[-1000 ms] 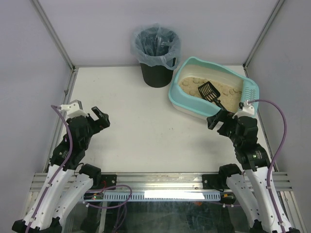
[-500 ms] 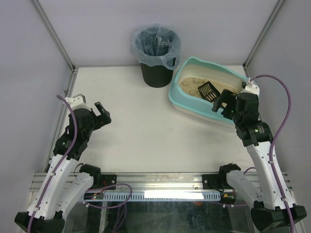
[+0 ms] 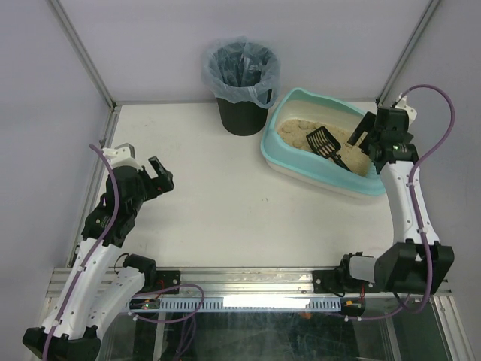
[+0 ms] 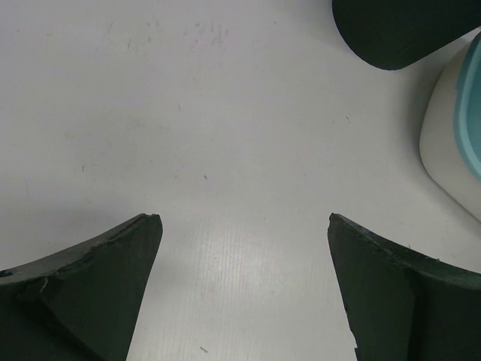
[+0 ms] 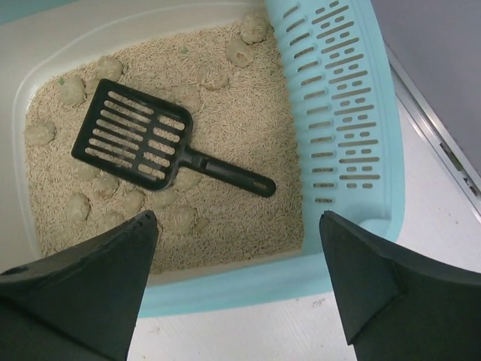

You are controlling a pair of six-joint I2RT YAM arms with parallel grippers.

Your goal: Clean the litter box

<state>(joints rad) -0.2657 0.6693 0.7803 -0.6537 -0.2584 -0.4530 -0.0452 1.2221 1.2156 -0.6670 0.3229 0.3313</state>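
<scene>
The scoop (image 5: pixel 143 135) lies in the litter box (image 5: pixel 225 289), far right on the table (image 3: pixel 210 203); the bin (image 3: pixel 242 113) stands just left of the box.

Your left arm (image 3: pixel 98 248) and right arm (image 3: pixel 406 203) are both white shells with black joints, a purple cable (image 3: pixel 451 128) looping off each, plus chunky matte-black claw fingers (image 4: pixel 83 293).

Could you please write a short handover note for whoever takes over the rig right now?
Left gripper: open, empty, over bare table, far from the work.
Right gripper: open, empty, above the litter box, facing down at the scoop.
Scoop lies flat on the litter, ungrasped, handle toward the slotted end.
Clumps are scattered through the litter.
Bin stands left of the box.
Done: right arm positioned over the box.
Left: grasp the scoop, sift out the clumps, tip them into the bin.
</scene>
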